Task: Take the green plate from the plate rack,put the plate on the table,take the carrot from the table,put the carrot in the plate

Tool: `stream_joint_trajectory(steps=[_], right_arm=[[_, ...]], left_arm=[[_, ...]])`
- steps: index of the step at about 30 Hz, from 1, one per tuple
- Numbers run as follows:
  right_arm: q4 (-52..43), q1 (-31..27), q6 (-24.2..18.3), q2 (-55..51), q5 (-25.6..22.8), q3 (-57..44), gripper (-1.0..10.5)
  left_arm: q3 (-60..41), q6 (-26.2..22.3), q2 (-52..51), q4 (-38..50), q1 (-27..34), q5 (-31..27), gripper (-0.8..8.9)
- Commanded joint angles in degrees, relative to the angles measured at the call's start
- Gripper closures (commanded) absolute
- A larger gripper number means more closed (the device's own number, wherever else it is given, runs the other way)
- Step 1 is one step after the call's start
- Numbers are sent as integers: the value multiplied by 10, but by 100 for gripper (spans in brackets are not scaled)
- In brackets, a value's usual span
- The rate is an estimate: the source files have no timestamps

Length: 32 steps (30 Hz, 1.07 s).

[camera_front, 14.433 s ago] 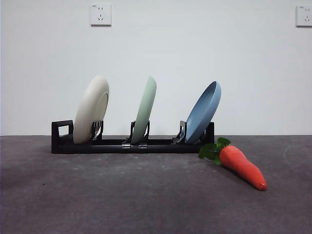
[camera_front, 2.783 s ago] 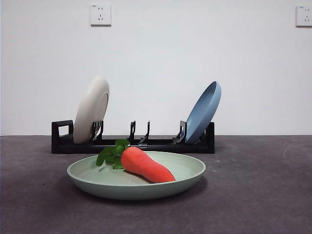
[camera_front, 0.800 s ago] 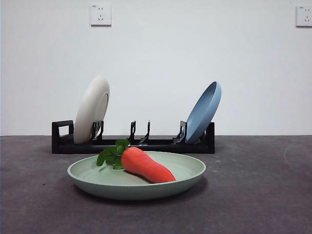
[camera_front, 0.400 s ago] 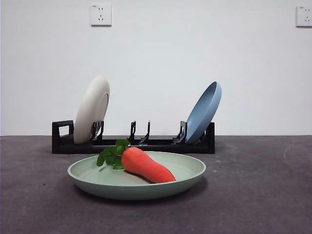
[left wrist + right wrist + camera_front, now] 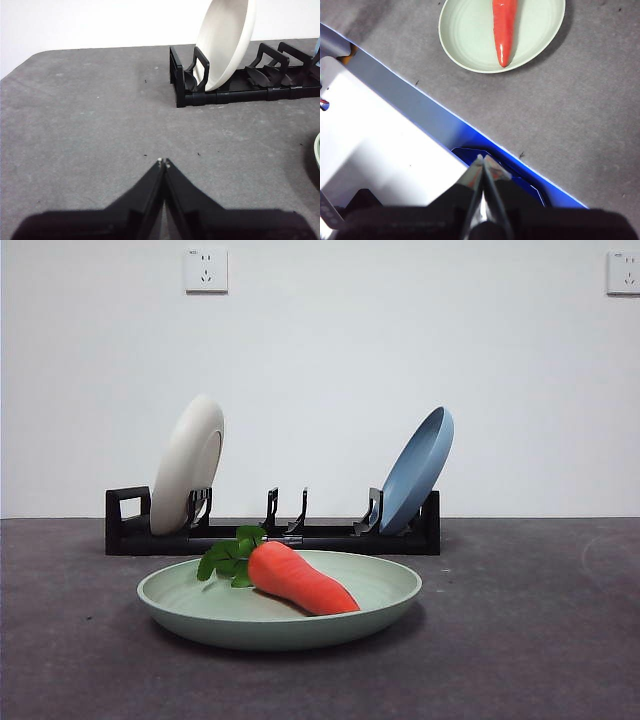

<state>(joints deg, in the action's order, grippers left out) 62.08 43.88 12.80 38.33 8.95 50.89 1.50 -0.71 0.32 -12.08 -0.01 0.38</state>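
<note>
The green plate (image 5: 280, 615) lies flat on the table (image 5: 520, 640) in front of the plate rack (image 5: 270, 535). On the plate rests the carrot (image 5: 300, 580), its leaves toward the left. The right wrist view shows the same plate (image 5: 470, 35) and carrot (image 5: 504, 30) from above. My left gripper (image 5: 163, 162) is shut and holds nothing, low over bare table near the rack's handle end (image 5: 187, 82). Back over the table's edge, far from the plate, my right gripper (image 5: 482, 161) is shut with nothing in it. Neither arm shows in the front view.
A cream-white plate (image 5: 187, 465) leans in the rack's left slot and a blue plate (image 5: 417, 470) in its right slot; the middle slot is bare. A blue and white structure (image 5: 395, 135) lies beyond the table's edge under the right gripper.
Since 12.7 s ago the green plate left the rack's middle slot for the table and the carrot moved from the right into it. Over the last second nothing has moved.
</note>
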Motion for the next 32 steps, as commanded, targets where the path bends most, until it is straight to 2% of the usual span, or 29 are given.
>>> stream_joint_trajectory(steps=[1,14,18,21,24,29,32], right_arm=[[-2,1,-2,-2,-1,-1,946],[-1,0,-3,-2,-3,-1,946],[1,-19,-10,-26,-18,-1,946],[-9,-61,-40,-53,-36,-1,946],[-51,-128,-67,-93,-35,-7,946],[-189,-241,-127,-183,-33,-74,946],[-271,-291,-129,-238,-33,-150,946]], left_arm=[[-4,7,-2,-4,1,-2,817],[-4,7,-2,-4,1,-2,817],[-4,7,-2,-4,1,-2,817],[-4,7,-2,-4,1,-2,817],[-4,7,-2,-4,1,-2,817],[-4,7,-2,-4,1,-2,817],[-4,7,-2,-4,1,-2,817]])
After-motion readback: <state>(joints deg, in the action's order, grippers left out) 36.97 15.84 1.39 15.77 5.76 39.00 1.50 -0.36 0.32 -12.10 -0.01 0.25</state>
